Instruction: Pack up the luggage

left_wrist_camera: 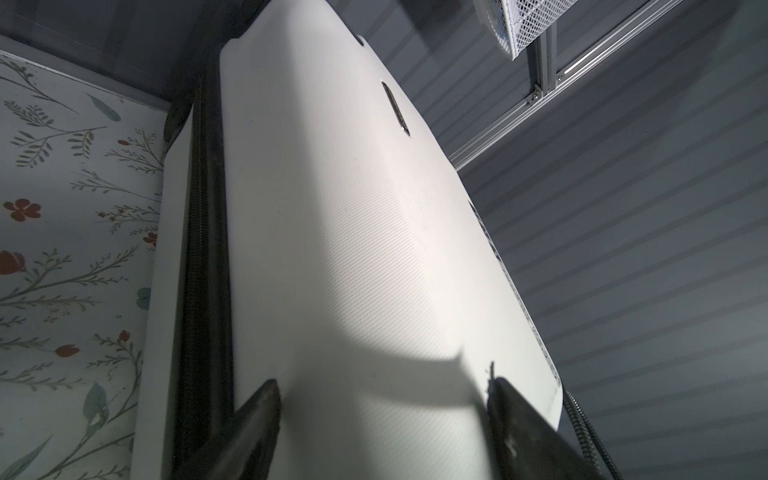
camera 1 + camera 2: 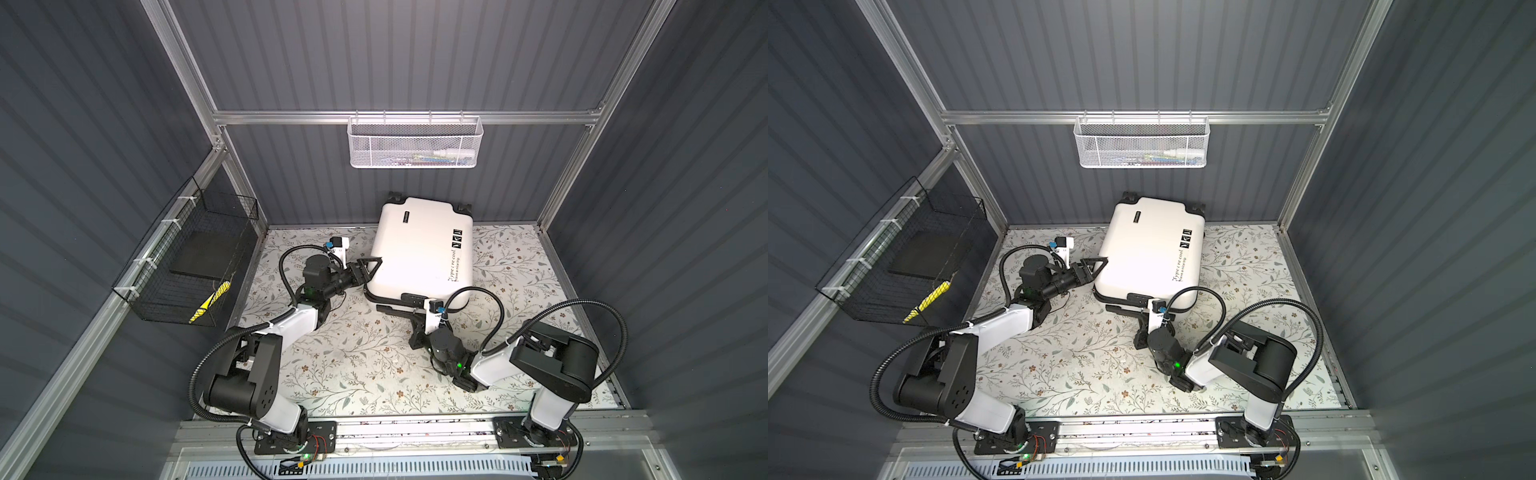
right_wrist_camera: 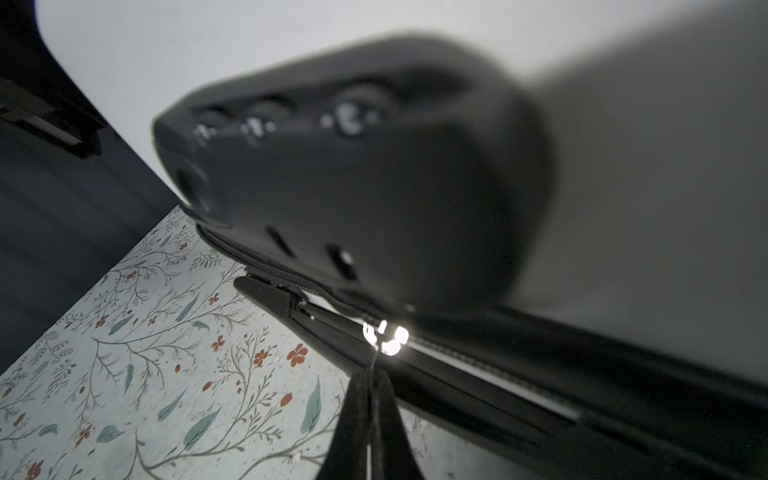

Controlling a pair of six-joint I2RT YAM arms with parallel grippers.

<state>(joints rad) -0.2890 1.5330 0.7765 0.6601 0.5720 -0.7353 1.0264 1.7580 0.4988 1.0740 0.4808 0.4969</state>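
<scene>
The luggage [image 2: 419,249] was laid closed at the back of the tabletop [image 2: 353,374]. The jaws of the left gripper [image 2: 371,270] were spread apart astride its left edge. Those of the right gripper [image 3: 370,376] were pressed together beside the zipper pull [image 3: 384,334].

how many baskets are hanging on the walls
2: a white mesh basket on the back rail above the luggage, and a black wire basket on the left wall. None seems hidden.

White mesh basket [image 2: 361,145] on back rail, small items inside. Black wire basket [image 2: 166,303] on L wall w/ dark slab [image 2: 203,257], yellow item [image 2: 210,303]. Floral desk [image 2: 353,374].
</scene>
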